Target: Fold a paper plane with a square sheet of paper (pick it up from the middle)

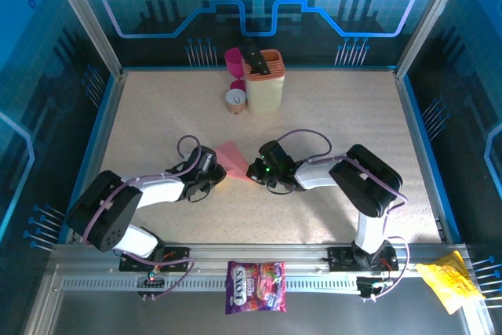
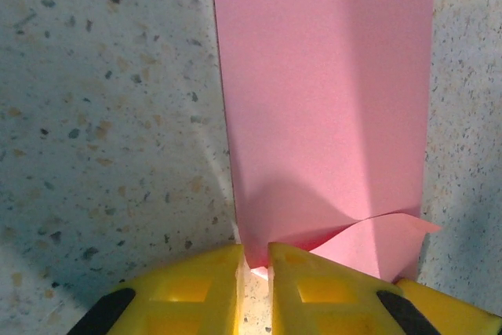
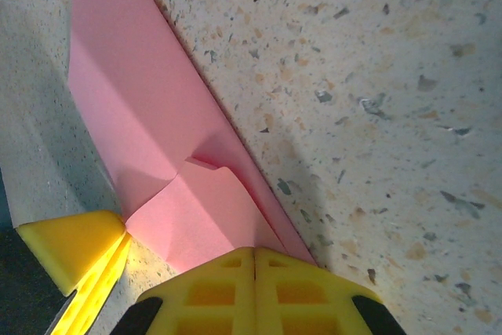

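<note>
We hold the folded pink sheet of paper [image 1: 233,154] at mid-table, pinched by the right gripper only, with free tabletop [image 1: 353,107] all round.

The sheet lies flat between the left gripper [image 1: 220,169] and the right gripper [image 1: 252,170], well apart from the enclosure's side rails [image 1: 416,135] and from the near edge. In the left wrist view it is a long matte strip with straight creased edges, one corner flap curling up, and our yellow fingers [image 2: 196,288] are nearly closed on its near edge. In the right wrist view the fingers [image 3: 298,288] are pressed together over a folded corner. At the far edge stand a magenta cup [image 1: 233,58], a cream holder with an orange top [image 1: 264,84] and a small brown can [image 1: 234,100], well apart from the sheet. A candy bag [image 1: 256,286] and a yellow packet [image 1: 447,282] lie on the front rail behind the arms.
</note>
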`<state>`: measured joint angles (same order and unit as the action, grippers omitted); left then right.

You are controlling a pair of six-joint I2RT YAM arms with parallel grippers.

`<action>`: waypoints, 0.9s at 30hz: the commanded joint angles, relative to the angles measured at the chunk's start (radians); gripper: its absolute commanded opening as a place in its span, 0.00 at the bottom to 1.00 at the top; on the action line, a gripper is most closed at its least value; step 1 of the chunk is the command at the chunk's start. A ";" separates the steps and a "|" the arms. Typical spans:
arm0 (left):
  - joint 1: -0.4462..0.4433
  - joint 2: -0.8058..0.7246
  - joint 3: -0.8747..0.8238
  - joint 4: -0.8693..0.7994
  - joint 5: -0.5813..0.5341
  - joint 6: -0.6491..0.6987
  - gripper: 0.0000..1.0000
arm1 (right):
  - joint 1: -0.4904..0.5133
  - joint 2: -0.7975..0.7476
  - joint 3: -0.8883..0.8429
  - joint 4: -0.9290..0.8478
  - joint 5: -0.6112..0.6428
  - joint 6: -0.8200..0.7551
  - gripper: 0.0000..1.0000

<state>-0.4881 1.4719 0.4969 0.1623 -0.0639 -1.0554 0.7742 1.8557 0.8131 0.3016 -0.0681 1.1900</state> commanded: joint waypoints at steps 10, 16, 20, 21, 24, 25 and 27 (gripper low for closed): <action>0.000 0.029 0.036 0.081 0.004 0.016 0.17 | 0.020 0.116 -0.076 -0.249 0.040 0.003 0.00; 0.000 0.020 0.047 0.082 0.002 0.033 0.08 | 0.020 0.117 -0.079 -0.244 0.038 0.004 0.00; 0.000 0.012 0.048 0.077 0.000 0.039 0.02 | 0.020 0.119 -0.079 -0.240 0.038 0.003 0.00; 0.001 0.010 0.048 0.077 -0.001 0.039 0.00 | 0.020 0.120 -0.079 -0.240 0.037 0.004 0.00; 0.000 -0.001 0.042 0.080 -0.001 0.043 0.00 | 0.021 0.119 -0.077 -0.239 0.034 0.000 0.00; 0.000 -0.006 0.041 0.076 -0.001 0.045 0.00 | 0.020 0.118 -0.073 -0.240 0.035 -0.001 0.00; 0.000 -0.018 0.038 0.073 0.000 0.045 0.00 | 0.019 0.114 -0.073 -0.241 0.033 -0.007 0.00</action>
<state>-0.4881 1.4841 0.5251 0.2230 -0.0639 -1.0370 0.7742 1.8591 0.8108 0.3176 -0.0715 1.1904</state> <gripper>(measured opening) 0.065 0.048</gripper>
